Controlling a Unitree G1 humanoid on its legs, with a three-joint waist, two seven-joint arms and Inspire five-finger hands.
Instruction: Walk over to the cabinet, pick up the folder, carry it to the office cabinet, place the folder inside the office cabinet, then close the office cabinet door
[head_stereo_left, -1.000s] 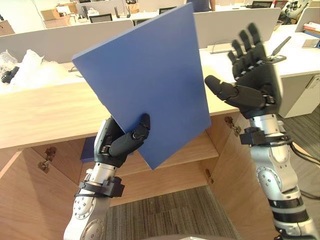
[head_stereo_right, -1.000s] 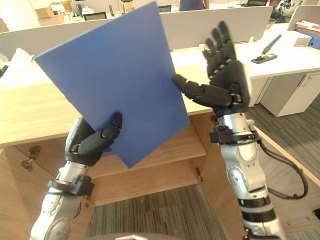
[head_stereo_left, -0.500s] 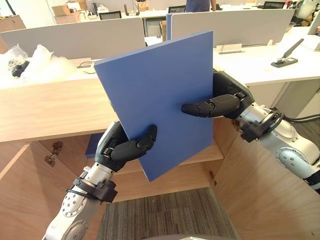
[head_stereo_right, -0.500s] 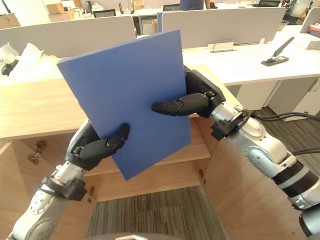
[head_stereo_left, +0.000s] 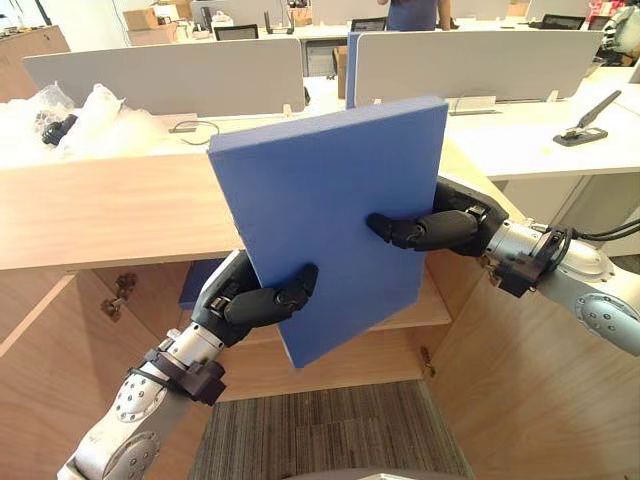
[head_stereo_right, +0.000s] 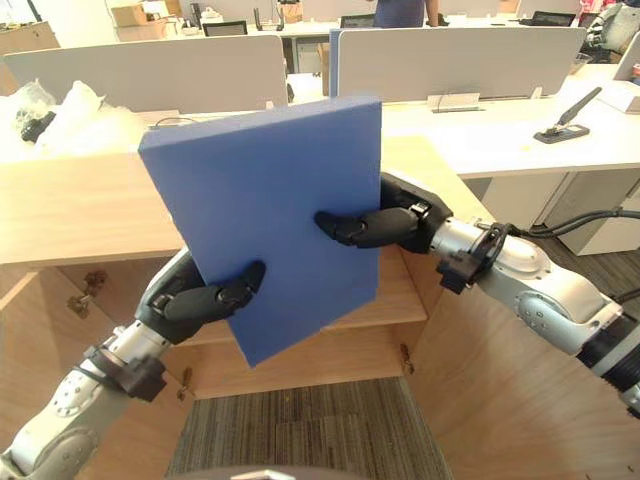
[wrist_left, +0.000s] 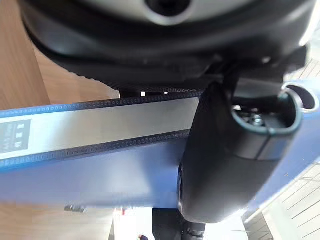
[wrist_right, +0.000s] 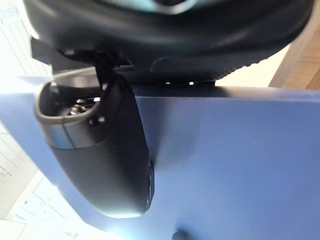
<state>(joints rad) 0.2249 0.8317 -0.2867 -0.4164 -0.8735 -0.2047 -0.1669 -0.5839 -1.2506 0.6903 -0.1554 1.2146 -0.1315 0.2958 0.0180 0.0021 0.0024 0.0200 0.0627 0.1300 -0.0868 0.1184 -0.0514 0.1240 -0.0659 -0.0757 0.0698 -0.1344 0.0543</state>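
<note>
The blue folder (head_stereo_left: 330, 200) is held in the air, upright and slightly tilted, in front of the wooden cabinet (head_stereo_left: 100, 215). The cabinet's left door (head_stereo_left: 40, 385) and right door (head_stereo_left: 520, 385) stand open. The left hand (head_stereo_left: 250, 300) is clamped on the folder's lower left edge, thumb on the near face and fingers behind. The right hand (head_stereo_left: 440, 228) grips the folder's right edge, with its thumb lying across the near face. The cabinet's inner shelf (head_stereo_left: 425, 312) runs behind the folder's bottom corner
</note>
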